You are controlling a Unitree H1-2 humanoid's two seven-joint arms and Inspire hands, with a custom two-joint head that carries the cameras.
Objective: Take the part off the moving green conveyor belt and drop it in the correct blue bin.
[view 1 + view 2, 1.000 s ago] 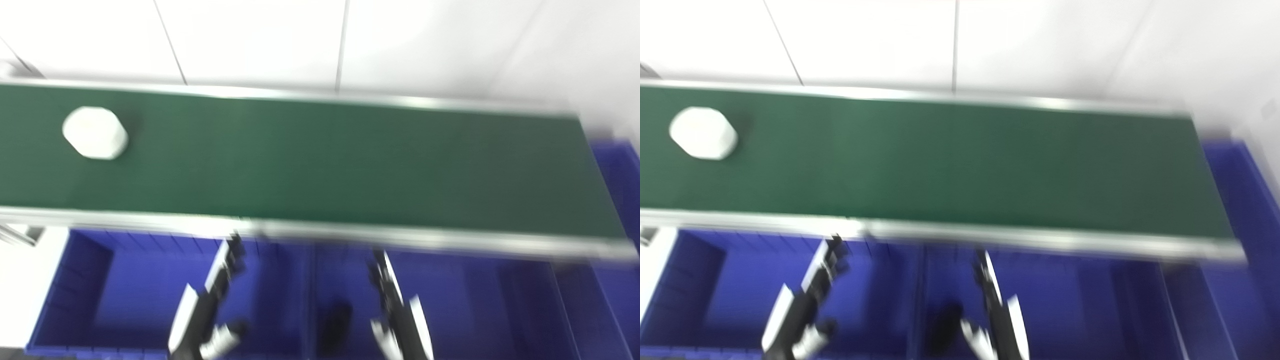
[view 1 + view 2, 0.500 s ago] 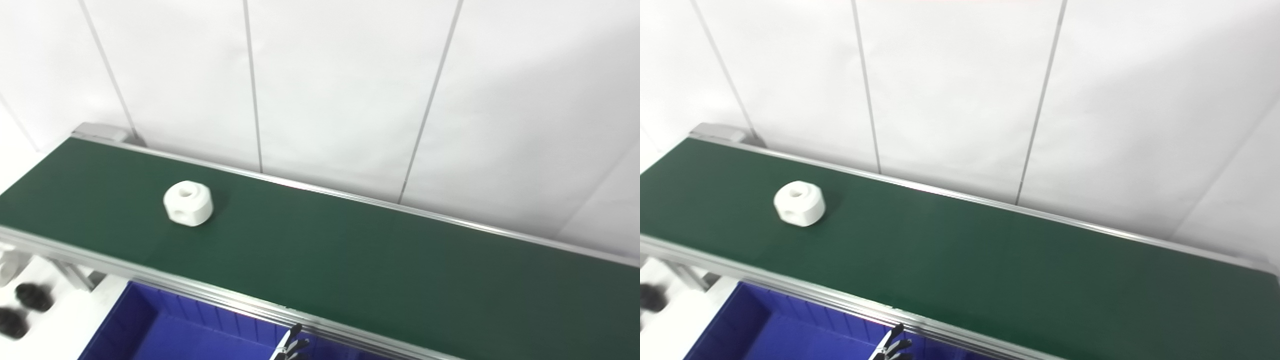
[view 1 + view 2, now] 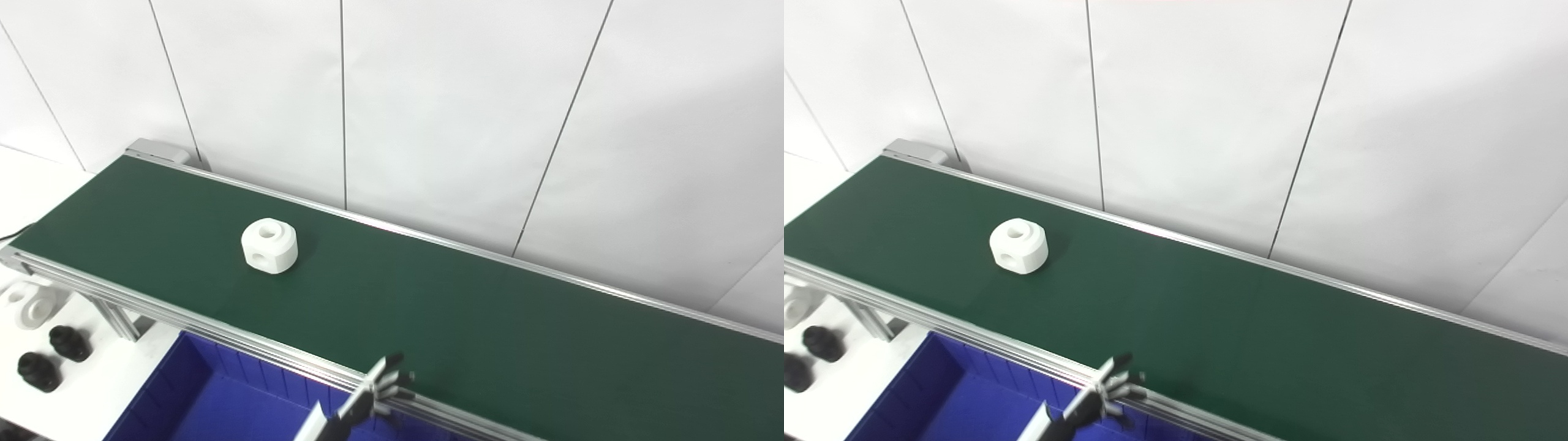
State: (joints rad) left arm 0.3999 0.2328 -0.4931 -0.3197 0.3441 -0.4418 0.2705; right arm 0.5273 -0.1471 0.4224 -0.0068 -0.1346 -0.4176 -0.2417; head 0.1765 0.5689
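**Blue bin below, white part out on the green belt**

Blue plastic nearest of all: a blue bin point(image 3: 208, 398) with ribbed walls, tucked under the near edge of the conveyor at the bottom of both views. Above its right side, rising from the bottom edge, the left robot hand point(image 3: 373, 392), black fingers point(image 3: 392, 359) spread apart and stretched up toward the near aluminium rail point(image 3: 184, 315), tips just over the belt's edge, holding nothing. Somewhat blurred, so no finer detail of the fingers to be told. No sign of the right robot hand in either view.

Off to the left, on the white bench point(image 3: 79, 392) beside the bin and below the conveyor's end: two black knobbed parts point(image 3: 52, 358) close together and, just behind them, a white part point(image 3: 30, 303) with a hole, partly under the conveyor frame.

Farther out, the green conveyor belt point(image 3: 490, 331), running diagonally from upper left to lower right between its two metal rails. On it, toward the left end and roughly midway between the rails, the white part point(image 3: 269, 245): a chunky rounded block, upright, one round hole in the top face and another in the side facing the camera. Well apart from the spread fingers, up and to their left.

Farthest back, a white panelled wall point(image 3: 429, 110) with thin dark seams, directly behind the far rail.
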